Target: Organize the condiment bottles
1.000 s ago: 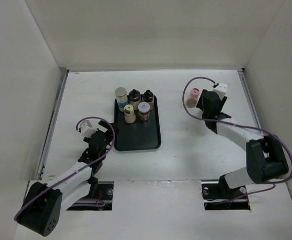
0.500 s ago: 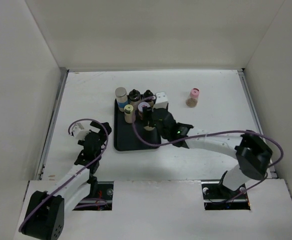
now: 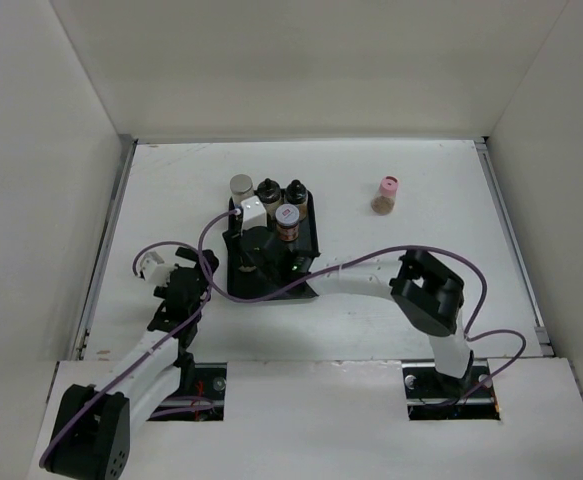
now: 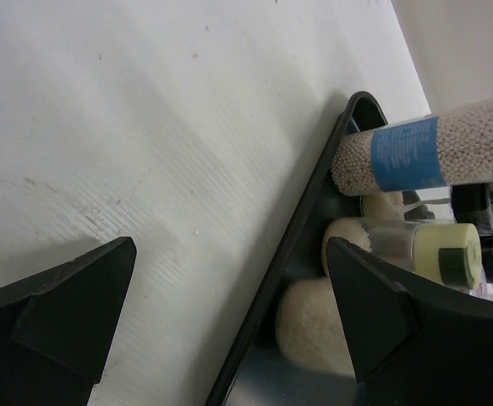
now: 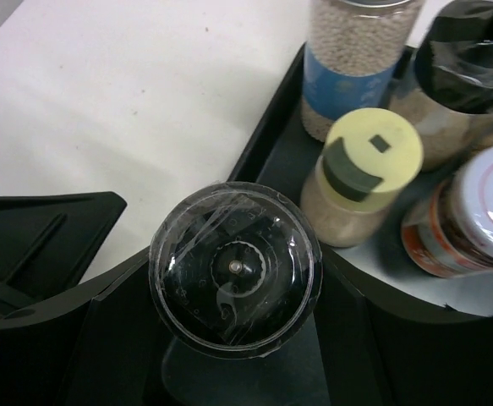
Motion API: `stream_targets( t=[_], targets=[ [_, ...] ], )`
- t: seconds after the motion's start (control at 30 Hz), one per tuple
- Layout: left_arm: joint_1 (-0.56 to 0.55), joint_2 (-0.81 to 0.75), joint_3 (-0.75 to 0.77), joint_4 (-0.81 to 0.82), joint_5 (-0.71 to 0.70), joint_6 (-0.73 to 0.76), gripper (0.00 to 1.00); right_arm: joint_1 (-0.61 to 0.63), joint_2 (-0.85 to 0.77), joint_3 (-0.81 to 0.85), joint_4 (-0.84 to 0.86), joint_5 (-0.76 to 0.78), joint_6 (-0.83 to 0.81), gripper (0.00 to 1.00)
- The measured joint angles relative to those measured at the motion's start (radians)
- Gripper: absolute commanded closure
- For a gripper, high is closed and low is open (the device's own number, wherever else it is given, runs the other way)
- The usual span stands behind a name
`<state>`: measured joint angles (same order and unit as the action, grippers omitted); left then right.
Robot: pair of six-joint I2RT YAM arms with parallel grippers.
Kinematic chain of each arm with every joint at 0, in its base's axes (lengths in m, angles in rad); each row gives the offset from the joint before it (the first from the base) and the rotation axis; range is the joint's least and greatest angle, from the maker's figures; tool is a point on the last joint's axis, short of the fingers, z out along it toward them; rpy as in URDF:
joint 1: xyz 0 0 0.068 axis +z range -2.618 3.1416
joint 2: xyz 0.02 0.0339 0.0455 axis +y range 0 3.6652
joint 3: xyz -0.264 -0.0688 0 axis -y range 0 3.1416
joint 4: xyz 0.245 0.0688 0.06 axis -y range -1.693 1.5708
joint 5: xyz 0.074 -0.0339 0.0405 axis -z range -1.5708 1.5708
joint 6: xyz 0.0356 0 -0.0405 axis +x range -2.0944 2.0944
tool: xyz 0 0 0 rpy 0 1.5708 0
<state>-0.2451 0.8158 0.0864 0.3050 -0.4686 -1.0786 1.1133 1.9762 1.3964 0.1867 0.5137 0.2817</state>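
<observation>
Right gripper (image 5: 233, 292) clasps a clear-domed black grinder bottle (image 5: 233, 269) over the left side of the flat black tray (image 5: 284, 156). We fear lowering it could topple the yellow-capped shaker (image 5: 369, 161) there.

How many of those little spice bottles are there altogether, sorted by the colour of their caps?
Black-capped bottles: 2
Grey-capped bottle with blue label: 1
Yellow-capped bottle: 1
Jar with white-and-red lid: 1
Clear-capped bottle: 1
Pink-capped bottle: 1
Total: 7
</observation>
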Motion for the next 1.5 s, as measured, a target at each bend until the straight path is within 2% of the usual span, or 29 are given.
stream_targets(
  t=[0.1,0.2,0.33,0.4,0.53,0.7,0.77,0.87,0.93,1.0,1.1,1.2,1.27,1.4,1.5],
  targets=[
    [-0.004,0.002,0.000,-0.011,-0.008,-0.006,0.00,0.001,0.037,0.029,0.000,-0.013,0.001,0.34],
    [-0.004,0.003,0.000,-0.014,-0.011,-0.010,0.00,0.001,0.064,0.048,0.008,-0.014,0.003,0.24],
    [-0.004,0.006,0.000,-0.018,-0.012,-0.012,0.00,0.001,0.068,0.054,0.029,-0.017,0.023,0.06],
    [-0.004,0.006,0.000,-0.018,-0.012,-0.013,0.00,0.001,0.068,0.054,0.034,-0.017,0.029,0.01],
    [-0.004,0.014,0.000,-0.018,-0.011,-0.014,0.00,0.001,0.029,0.022,0.035,-0.021,0.029,0.00],
    [-0.005,0.027,0.000,-0.017,-0.008,-0.014,0.00,-0.010,-0.161,-0.106,0.044,-0.025,0.018,0.00],
    [-0.005,0.028,0.000,-0.016,-0.005,-0.014,0.00,-0.037,-0.272,-0.184,0.068,-0.029,0.013,0.11],
    [-0.007,0.035,0.000,-0.011,-0.002,-0.014,0.00,-0.142,-0.443,-0.315,0.104,-0.036,0.013,0.46],
    [-0.009,0.045,0.000,-0.010,0.002,-0.014,0.00,-0.254,-0.527,-0.391,0.122,-0.032,0.025,0.50],
    [-0.010,0.047,0.000,-0.009,0.005,-0.013,0.00,-0.383,-0.571,-0.445,0.129,-0.022,0.031,0.44],
    [-0.012,0.055,0.000,-0.003,0.009,-0.013,0.00,-0.562,-0.571,-0.481,0.110,-0.003,0.032,0.15],
    [-0.011,0.056,0.000,-0.002,0.011,-0.013,0.00,-0.685,-0.526,-0.478,0.085,0.006,0.011,0.04],
    [-0.011,0.057,0.000,-0.002,0.011,-0.011,0.00,-0.729,-0.475,-0.458,0.072,0.006,0.000,0.00],
    [-0.011,0.058,0.000,-0.002,0.015,-0.008,0.00,-0.761,-0.338,-0.377,0.041,-0.003,-0.024,0.00],
    [-0.012,0.060,0.000,-0.001,0.015,-0.004,0.00,-0.774,-0.246,-0.308,0.024,-0.022,-0.038,0.07]
  ],
)
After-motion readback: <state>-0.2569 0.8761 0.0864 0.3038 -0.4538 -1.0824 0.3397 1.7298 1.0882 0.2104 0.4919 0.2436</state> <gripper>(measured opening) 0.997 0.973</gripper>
